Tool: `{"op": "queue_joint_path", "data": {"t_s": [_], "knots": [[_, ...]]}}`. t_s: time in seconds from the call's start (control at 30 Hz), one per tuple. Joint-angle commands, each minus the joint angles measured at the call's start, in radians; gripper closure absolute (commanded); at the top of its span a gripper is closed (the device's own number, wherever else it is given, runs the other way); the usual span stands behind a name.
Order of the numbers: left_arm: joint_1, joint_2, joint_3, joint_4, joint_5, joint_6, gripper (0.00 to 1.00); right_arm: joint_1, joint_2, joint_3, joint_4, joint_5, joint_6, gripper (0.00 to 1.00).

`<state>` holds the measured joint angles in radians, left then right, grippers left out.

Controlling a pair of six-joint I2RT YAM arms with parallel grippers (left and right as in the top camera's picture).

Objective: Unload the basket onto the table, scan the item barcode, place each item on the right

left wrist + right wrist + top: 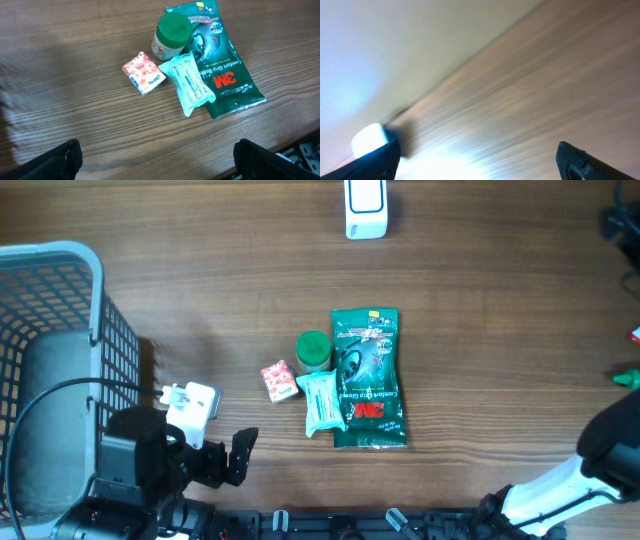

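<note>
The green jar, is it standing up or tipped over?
Standing up. From overhead the green jar shows only its round lid; the left wrist view has lid on top, label below.

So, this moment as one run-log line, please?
left gripper open, empty | right gripper open, empty | glove pack, green-lidded jar, teal packet, red-white packet clustered on table | white device at far edge

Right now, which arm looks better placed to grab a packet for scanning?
Likely left. Its open jaws face the red packet and teal packet close ahead; the right arm sits far off, its view blurred.
</note>
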<state>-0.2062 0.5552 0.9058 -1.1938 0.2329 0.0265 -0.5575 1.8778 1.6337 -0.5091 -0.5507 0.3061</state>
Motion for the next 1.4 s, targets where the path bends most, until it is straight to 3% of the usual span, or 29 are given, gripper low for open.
{"op": "queue_joint_path", "data": {"t_s": [0.0,0.1,0.2,0.27,0.37,0.5,0.87,1.27,1.37], "knots": [[0.006,-0.006,0.002,0.003,0.001,0.019,0.00,0.190,0.011,-0.007,-0.157,-0.179,0.146,0.00],[0.006,-0.006,0.002,0.003,0.001,0.019,0.00,0.446,0.011,-0.007,-0.350,-0.106,0.189,0.00],[0.006,-0.006,0.002,0.003,0.001,0.019,0.00,0.677,0.013,-0.007,-0.421,-0.048,0.423,0.00],[0.006,-0.006,0.002,0.003,0.001,0.019,0.00,0.816,0.014,-0.007,-0.439,0.006,0.495,0.00],[0.006,-0.006,0.002,0.003,0.001,0.019,0.00,1.015,0.015,-0.007,-0.560,0.322,0.927,0.00],[0.006,-0.006,0.002,0.003,0.001,0.019,0.00,1.165,0.051,-0.007,-0.505,0.399,1.085,0.00],[0.006,-0.006,0.002,0.003,0.001,0.019,0.00,1.200,0.267,-0.007,-0.406,0.320,1.105,0.00],[0.006,-0.006,0.002,0.003,0.001,0.019,0.00,1.199,0.179,0.021,-0.405,0.381,0.741,0.00],[0.006,-0.006,0.002,0.003,0.001,0.019,0.00,1.200,0.172,0.021,-0.393,0.308,0.727,0.00]]}}
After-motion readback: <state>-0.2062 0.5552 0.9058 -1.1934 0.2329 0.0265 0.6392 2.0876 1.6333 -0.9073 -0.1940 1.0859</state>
